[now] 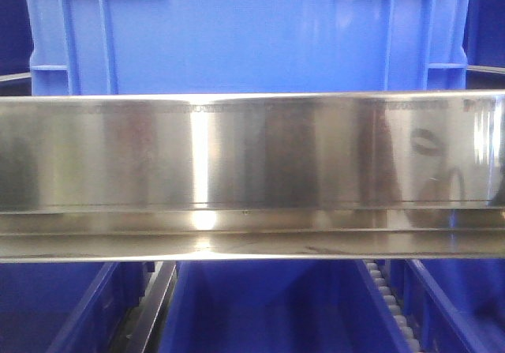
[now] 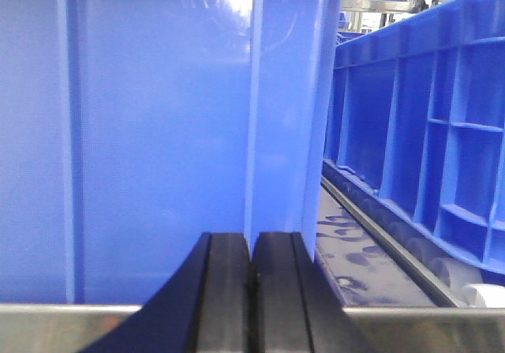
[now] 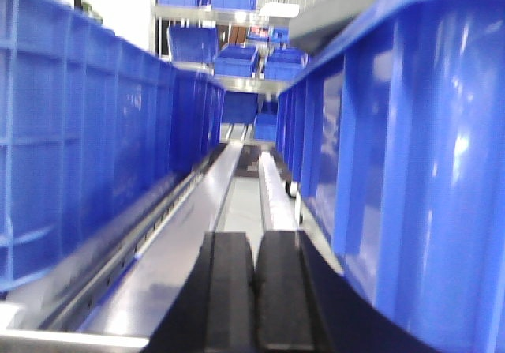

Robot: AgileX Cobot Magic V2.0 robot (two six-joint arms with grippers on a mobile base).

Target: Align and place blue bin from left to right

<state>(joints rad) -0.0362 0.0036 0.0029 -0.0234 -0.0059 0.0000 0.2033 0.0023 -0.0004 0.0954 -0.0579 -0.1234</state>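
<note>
1. One bin [image 1: 245, 33] fills the front view. It stands on the upper level just behind the steel rail [image 1: 252, 155], and its wall looks square to that rail.
2. Left end effector [image 2: 251, 290]: fingers shut together and holding nothing, close to the bin's wall beside a vertical rib. I cannot tell whether they touch it.
3. Right end effector [image 3: 254, 298]: fingers likewise shut and empty, hanging over a metal track [image 3: 229, 187] between two rows of crates.
4. Progress, as a judgement: the bin is up on its level, but nothing shows it has reached its final place on the right. A sideways push appears to be what is left.
5. Only the left wrist view shows the neighbouring crate [image 2: 442, 132] and the gap between it and the bin.
6. The right wrist view, like the left, shows the stocked shelf [image 3: 237, 9] further back. I cannot tell which crate in that view is the bin.
</note>
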